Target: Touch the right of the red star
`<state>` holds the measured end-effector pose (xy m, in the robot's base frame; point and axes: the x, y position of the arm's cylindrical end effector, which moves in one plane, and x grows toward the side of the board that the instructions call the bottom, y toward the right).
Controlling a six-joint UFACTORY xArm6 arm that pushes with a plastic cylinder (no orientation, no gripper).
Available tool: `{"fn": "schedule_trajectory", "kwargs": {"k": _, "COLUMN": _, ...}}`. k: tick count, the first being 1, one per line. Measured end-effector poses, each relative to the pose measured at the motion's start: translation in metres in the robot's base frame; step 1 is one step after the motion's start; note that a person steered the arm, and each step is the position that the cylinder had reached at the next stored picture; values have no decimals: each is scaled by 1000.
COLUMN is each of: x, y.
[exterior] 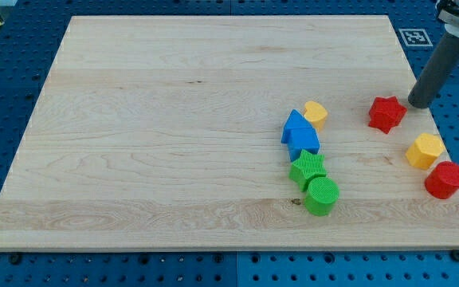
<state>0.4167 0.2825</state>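
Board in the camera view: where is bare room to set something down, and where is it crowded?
Bare: the board left of the blue block. Crowded: the yellow heart, green star, green cylinder, red star, yellow block, red cylinder; my tip right of the star.

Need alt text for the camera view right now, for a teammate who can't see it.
My tip sits just to the view's right of the red star, a small gap between them. Below them lie a yellow block and a red cylinder; to the left, blue blocks, a small yellow block, a green star and a green cylinder cluster.
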Motion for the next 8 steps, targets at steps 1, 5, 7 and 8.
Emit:
{"fn": "schedule_trajectory", "kwargs": {"k": 1, "x": 14, "y": -1}}
{"fn": "schedule_trajectory", "kwargs": {"k": 5, "x": 21, "y": -8}}
{"fn": "schedule_trajectory", "kwargs": {"k": 7, "x": 24, "y": -12}}
{"fn": "schedule_trajectory", "kwargs": {"k": 8, "x": 28, "y": -19}}
